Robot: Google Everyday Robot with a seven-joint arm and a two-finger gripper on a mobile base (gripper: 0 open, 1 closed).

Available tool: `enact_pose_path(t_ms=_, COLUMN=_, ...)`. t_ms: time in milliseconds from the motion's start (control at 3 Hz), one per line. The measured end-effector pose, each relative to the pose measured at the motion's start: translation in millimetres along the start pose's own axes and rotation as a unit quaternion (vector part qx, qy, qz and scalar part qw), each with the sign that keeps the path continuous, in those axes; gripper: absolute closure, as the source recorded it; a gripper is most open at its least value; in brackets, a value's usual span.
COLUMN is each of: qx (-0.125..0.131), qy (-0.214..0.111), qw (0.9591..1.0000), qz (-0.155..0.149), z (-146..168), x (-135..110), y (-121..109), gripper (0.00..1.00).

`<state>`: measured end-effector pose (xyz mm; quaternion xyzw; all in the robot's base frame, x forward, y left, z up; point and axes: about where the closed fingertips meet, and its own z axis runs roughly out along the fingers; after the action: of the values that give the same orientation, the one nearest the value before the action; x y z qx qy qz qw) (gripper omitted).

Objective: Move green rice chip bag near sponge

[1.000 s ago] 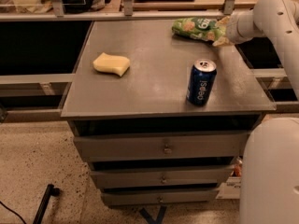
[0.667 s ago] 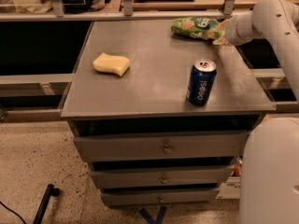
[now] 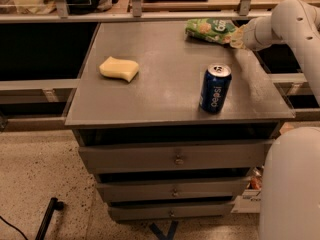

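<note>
**Hand at the bag, but nothing has moved yet**

Across the last second the scene hardly changes. The robot's pale hand (image 3: 237, 36) stays at the same spot at the far edge of the grey metal surface (image 3: 165, 49), pressed up against one end of the crinkly light-green rice chip bag with the dark green round logo (image 3: 210, 30). The bag lies flat where it lay a second ago, its long side stretching away from the hand, and it shows no lift, slide or turn. Whether the hand is open or already closed on the bag cannot be told from this view; the contact point is hidden behind the end of the white arm (image 3: 295, 14).

The pale yellow, wavy-edged soft sponge (image 3: 119, 68) also keeps its place. It sits well apart from the hand, beyond the bag's other end and nearer the front edge of the surface. The blue cylindrical Pepsi can (image 3: 215, 88) stands upright nearer the front than the hand, apart from both bag and sponge.

The stillness suggests that the task is paused at the grasping step: the reach looks finished, the carry has not started. All of the travel toward the sponge is still to do. The open stretch of surface between bag and sponge looks free, and the can stands to one side of that line, so it should not get in the way if the bag travels straight across.
</note>
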<state>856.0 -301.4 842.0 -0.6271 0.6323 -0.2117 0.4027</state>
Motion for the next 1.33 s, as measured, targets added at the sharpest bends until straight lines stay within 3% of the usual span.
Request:
enact_pose_path(t_ms=667, qx=0.010, qy=0.008, qw=0.9999, qz=0.001, z=-28.0, x=-1.8, y=-16.2, gripper=1.00)
enact_pose_path(t_ms=1000, qx=0.018, qy=0.020, qw=0.9995, qz=-0.016, z=-53.7, x=-7.9, y=-33.7, gripper=1.00)
enact_pose_path(t_ms=1333, qx=0.021, qy=0.009, qw=0.9991, qz=-0.037, z=-89.3, x=-28.1, y=-51.7, gripper=1.00)
